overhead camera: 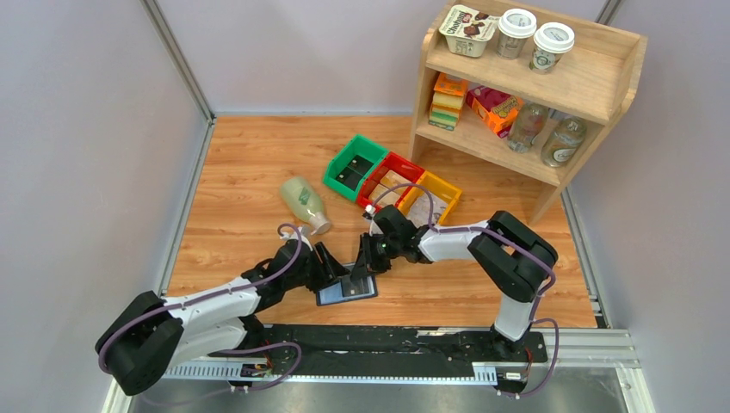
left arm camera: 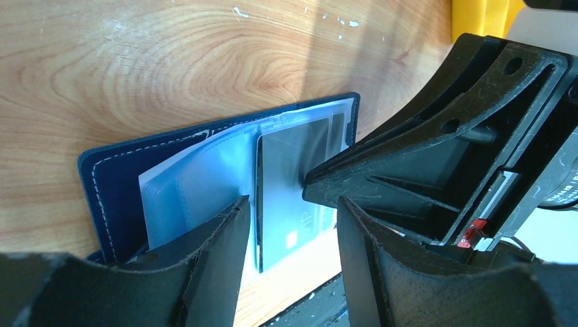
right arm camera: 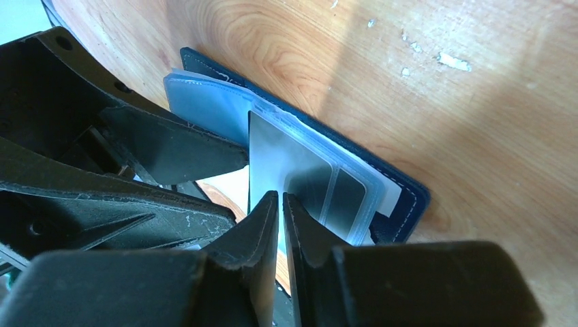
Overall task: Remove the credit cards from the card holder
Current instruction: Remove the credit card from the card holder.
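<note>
The navy card holder (overhead camera: 346,291) lies open on the wood table near the front edge, pale sleeves up (left arm camera: 198,184) (right arm camera: 204,102). A grey credit card (left arm camera: 293,191) (right arm camera: 290,163) sticks partly out of a sleeve toward the front. My left gripper (overhead camera: 334,268) (left arm camera: 292,221) is open, its fingers (left arm camera: 218,252) either side of the card's free end, the left one on the sleeves. My right gripper (overhead camera: 367,258) (right arm camera: 281,199) is shut, its tips on the card's face. It also shows in the left wrist view (left arm camera: 422,157). Other cards are hidden.
A pale bottle (overhead camera: 305,203) lies behind the left arm. Green (overhead camera: 354,166), red (overhead camera: 390,179) and yellow (overhead camera: 429,200) bins stand in a row behind the right gripper. A wooden shelf (overhead camera: 534,86) with goods stands at the back right. The black base rail (overhead camera: 387,340) runs along the front.
</note>
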`<state>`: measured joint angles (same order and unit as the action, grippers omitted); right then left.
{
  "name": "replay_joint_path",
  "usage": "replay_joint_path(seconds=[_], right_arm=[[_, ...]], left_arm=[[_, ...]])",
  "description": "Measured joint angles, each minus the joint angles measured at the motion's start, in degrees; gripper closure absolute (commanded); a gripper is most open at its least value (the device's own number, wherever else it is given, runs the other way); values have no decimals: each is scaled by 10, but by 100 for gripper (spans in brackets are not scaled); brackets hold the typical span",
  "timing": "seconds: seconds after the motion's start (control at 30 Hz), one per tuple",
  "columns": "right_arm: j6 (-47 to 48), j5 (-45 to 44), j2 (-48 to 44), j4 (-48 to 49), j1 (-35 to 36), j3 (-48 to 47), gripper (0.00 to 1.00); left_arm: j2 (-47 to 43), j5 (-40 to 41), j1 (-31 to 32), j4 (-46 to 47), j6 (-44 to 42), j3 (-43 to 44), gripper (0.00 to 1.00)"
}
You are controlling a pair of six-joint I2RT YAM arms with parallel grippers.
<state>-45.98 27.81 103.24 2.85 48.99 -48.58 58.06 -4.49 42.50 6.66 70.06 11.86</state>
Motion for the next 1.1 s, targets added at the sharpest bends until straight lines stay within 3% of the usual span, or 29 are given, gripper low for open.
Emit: replay_joint_path(seconds=[0.27,0.53,0.63,0.83,1.1], right_arm=[[-21,29,10,44,-12,19,83],[-26,44,17,66,-14,25,83],[-29,54,20,78,-16,28,84],[-29,62,21,82,-18,29,81],[0,11,-31,1,-17,20,64]], left_arm=[[34,-18,-6,32,7,5,48],[32,-14,-7,90,3,-36,81],[24,-11,-7,127,1,-61,99],[12,-13,-7,136,-19,-70,100],[8,-13,-6,87,-28,-24,100]])
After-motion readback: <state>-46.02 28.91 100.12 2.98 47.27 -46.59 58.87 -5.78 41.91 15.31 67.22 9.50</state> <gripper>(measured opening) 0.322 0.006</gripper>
